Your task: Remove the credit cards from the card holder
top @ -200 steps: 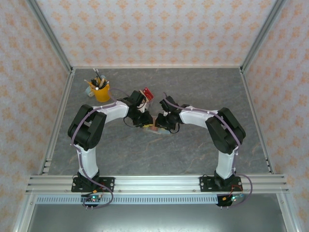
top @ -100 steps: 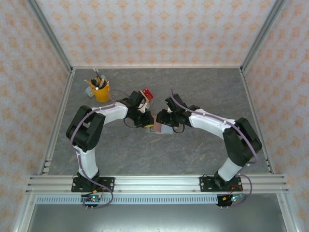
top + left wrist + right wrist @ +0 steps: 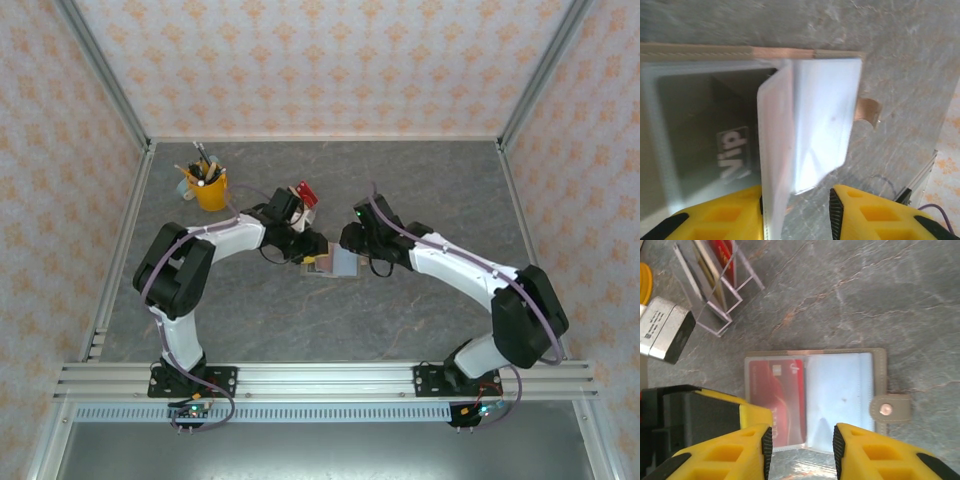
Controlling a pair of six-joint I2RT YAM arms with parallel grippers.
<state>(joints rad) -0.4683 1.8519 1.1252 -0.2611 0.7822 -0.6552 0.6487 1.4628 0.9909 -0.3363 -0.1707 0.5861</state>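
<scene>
Card holder [image 3: 840, 390]: lay open flat on the grey table [image 3: 420, 190], right between my two arms!
Red credit card [image 3: 775, 400]: sat tucked in one clear pocket, with a bluish pocket beside it.
Snap tab [image 3: 890, 409]: stuck out from the holder's right side.
Sleeve leaf [image 3: 810, 125]: stood lifted, its edge in my left gap.
Left pincer [image 3: 796, 207]: spread, with the leaf against one pad and not squeezed.
Right pincer [image 3: 801, 445]: spread and hovered over the holder, pinching nothing.
Clear card rack [image 3: 715, 285]: stood just beside the holder.
Yellow pen cup [image 3: 208, 187]: stood well apart.

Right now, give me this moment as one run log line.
wallet: open on table | red card: in pocket | left end effector: open, by raised clear sleeve | right end effector: open above wallet
</scene>
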